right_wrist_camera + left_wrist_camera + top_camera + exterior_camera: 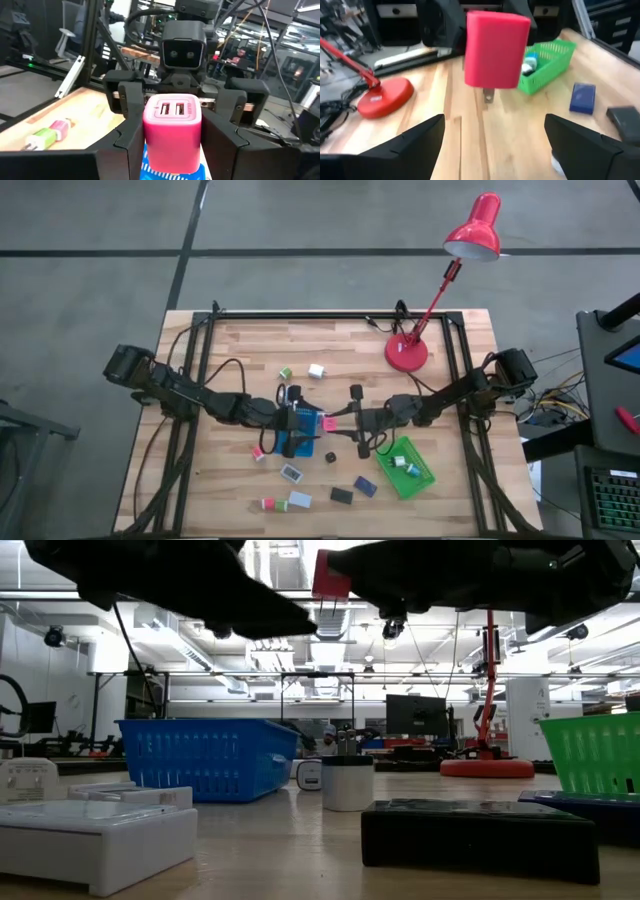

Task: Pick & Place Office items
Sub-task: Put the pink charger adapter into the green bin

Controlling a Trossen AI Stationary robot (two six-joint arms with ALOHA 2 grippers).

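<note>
While unlabelled, pink charger sits in right claw.

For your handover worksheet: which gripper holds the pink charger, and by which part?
The right gripper holds the pink charger by its two sides, above the table. The left gripper stands open near it, not gripping.

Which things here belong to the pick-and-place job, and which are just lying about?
Job:
pink plastic USB charger block in right pincer
open left pincer
blue plastic basket
green plastic basket
small black box

Lying about:
red metal desk lamp
</note>
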